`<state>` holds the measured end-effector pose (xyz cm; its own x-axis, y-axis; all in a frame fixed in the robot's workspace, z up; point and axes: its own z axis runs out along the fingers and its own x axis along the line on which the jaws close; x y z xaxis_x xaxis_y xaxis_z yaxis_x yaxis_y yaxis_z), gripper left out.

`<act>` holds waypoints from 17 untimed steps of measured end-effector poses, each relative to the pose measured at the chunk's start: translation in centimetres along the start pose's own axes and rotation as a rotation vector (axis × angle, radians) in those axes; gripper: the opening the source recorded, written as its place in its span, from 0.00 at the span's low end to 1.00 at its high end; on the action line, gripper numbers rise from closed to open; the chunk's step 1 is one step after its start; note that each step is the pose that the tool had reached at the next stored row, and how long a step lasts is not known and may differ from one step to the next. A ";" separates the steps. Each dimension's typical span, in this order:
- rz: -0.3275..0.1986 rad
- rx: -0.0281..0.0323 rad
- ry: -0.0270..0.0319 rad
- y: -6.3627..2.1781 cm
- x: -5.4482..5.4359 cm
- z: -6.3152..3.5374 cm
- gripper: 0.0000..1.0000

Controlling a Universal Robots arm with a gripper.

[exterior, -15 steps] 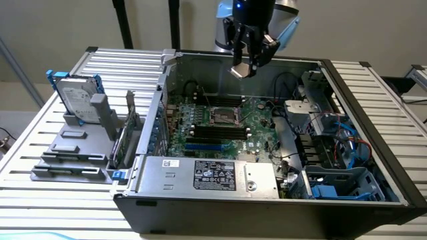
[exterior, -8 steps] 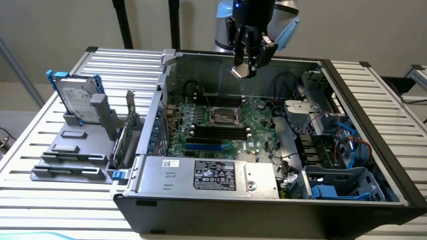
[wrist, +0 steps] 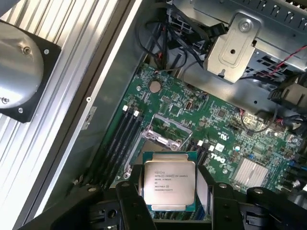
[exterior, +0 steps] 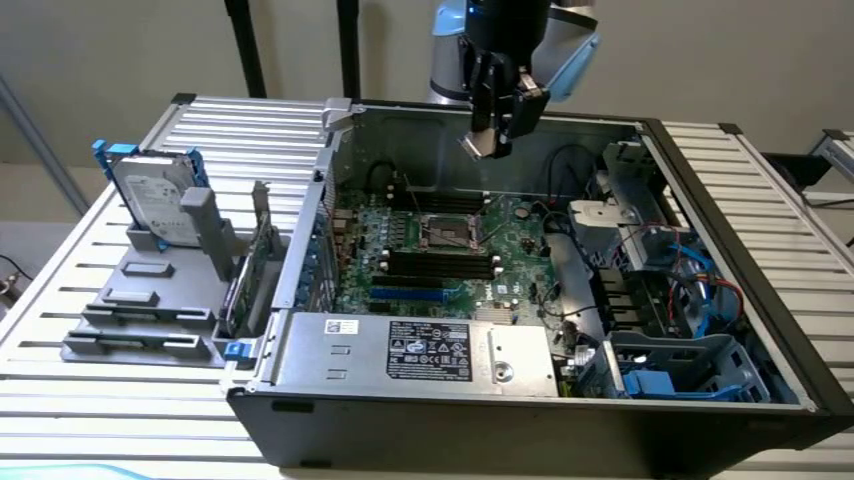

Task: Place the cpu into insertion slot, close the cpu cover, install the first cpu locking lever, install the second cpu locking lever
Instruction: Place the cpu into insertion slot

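Note:
My gripper [exterior: 497, 120] hangs high over the open computer case, shut on the cpu [wrist: 169, 182], whose silver-grey metal face with printed text shows between the two black fingers [wrist: 130, 194]. In the exterior view the cpu [exterior: 481, 146] is a small pale plate at the fingertips. Well below it on the green board lies the insertion slot [wrist: 154, 143], a dark square socket with a silver rim. The cpu cover [wrist: 166, 126], a thin silver frame, stands tilted up at the slot's far side. In the exterior view the slot [exterior: 447, 232] lies near the board's middle.
Long black memory slots [wrist: 120, 143] run beside the socket. A silver bracket [wrist: 235, 48] and cables crowd one end of the case. The power supply [exterior: 414, 350] lies at the case front, blue drive bays [exterior: 681, 370] at the exterior view's right, and a hard drive [exterior: 154, 200] on a rack outside.

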<state>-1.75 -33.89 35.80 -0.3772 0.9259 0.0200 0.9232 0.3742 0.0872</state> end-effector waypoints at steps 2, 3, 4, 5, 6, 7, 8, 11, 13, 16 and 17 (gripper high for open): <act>0.032 -0.0001 -0.0027 0.00 0.0 0.03 0.54; 0.049 -0.0002 -0.0040 -0.01 0.0 0.05 0.54; 0.066 -0.0003 -0.0054 -0.01 0.0 0.07 0.54; 0.084 -0.0004 -0.0067 -0.01 0.0 0.09 0.54; 0.101 -0.0004 -0.0081 -0.01 0.0 0.10 0.54; 0.119 -0.0003 -0.0095 -0.01 0.0 0.13 0.54; 0.136 -0.0001 -0.0108 -0.01 0.0 0.15 0.54; 0.187 0.0010 -0.0144 -0.02 0.0 0.25 0.54; 0.220 0.0025 -0.0166 -0.03 0.0 0.34 0.54; 0.268 0.0072 -0.0193 -0.05 0.0 0.50 0.54; 0.283 0.0095 -0.0199 -0.05 0.0 0.56 0.54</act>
<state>-1.75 -33.89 35.23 -0.1031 0.9944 0.0226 0.9923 0.1012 0.0716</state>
